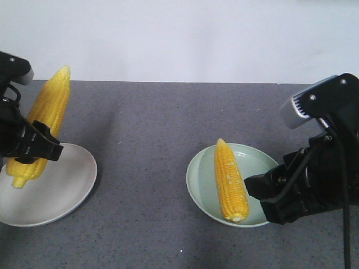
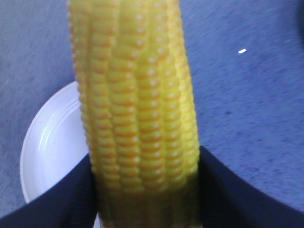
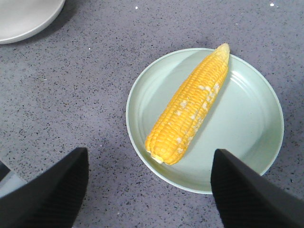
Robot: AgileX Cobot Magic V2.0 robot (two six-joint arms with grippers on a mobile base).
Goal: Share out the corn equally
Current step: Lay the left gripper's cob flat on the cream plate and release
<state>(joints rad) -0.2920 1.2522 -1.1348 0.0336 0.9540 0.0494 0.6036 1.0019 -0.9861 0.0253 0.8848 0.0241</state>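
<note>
One yellow corn cob hangs tilted above the white plate at the left, pale tip up and away. My left gripper is shut on its thick lower part; in the left wrist view the corn cob fills the gap between the black fingers. A second corn cob lies in the pale green plate at the right, pointed tip away. My right gripper stands open at that plate's near right rim, holding nothing; in its wrist view the green plate's corn cob lies ahead of the jaws.
The plates rest on a dark grey speckled tabletop that ends at a white wall. The white plate's edge shows at the top left of the right wrist view.
</note>
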